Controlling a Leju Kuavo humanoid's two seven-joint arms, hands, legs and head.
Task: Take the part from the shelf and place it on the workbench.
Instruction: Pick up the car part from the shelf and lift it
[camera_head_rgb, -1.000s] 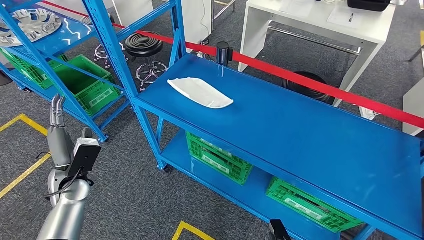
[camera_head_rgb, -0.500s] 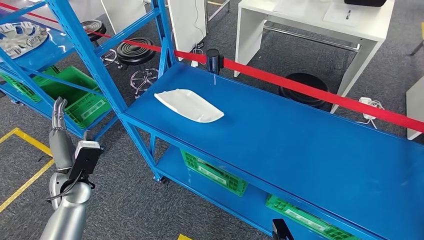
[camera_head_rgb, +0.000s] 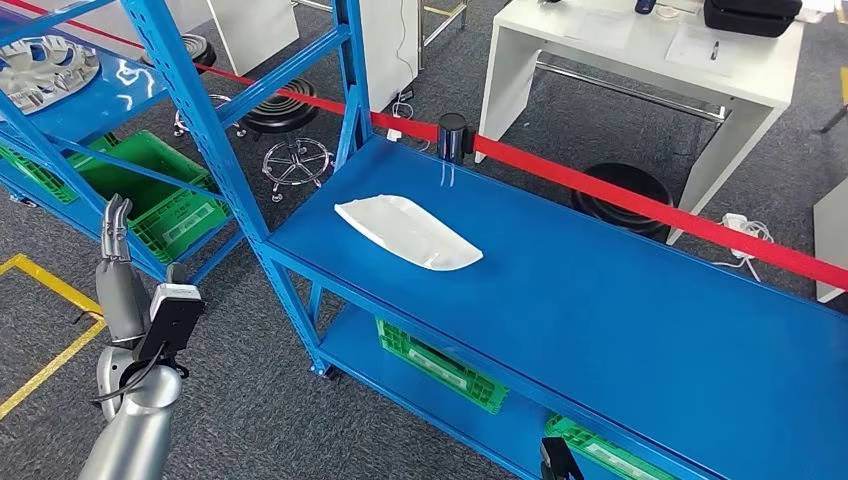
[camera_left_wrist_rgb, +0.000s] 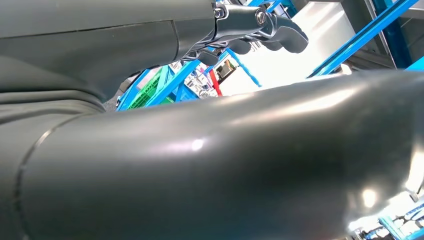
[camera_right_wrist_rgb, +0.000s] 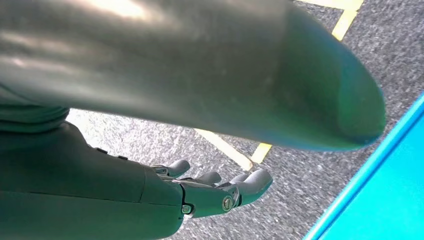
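Observation:
A flat white part (camera_head_rgb: 408, 232) lies on the top of the long blue bench (camera_head_rgb: 640, 310), near its left end. Silver wheel-cover parts (camera_head_rgb: 45, 65) rest on a shelf of the blue rack (camera_head_rgb: 195, 105) at the far left. My left hand (camera_head_rgb: 115, 250) is raised beside the rack's lower corner, fingers pointing up and holding nothing; up close the left hand (camera_left_wrist_rgb: 150, 35) has its fingers slightly bent with nothing in them. My right hand (camera_right_wrist_rgb: 150, 195) hangs above the grey floor beside a blue edge, fingers extended and empty.
Green crates (camera_head_rgb: 440, 365) sit on the bench's lower level and another crate (camera_head_rgb: 150, 175) under the rack. A red barrier belt (camera_head_rgb: 640, 180) runs from a black post (camera_head_rgb: 453, 135) behind the bench. Stools (camera_head_rgb: 285, 100) and a white desk (camera_head_rgb: 640, 60) stand beyond. Yellow lines (camera_head_rgb: 50, 290) mark the floor.
The whole picture has shifted as the camera moved; the bench and white part now sit slightly further right and lower. My left arm keeps the same raised pose.

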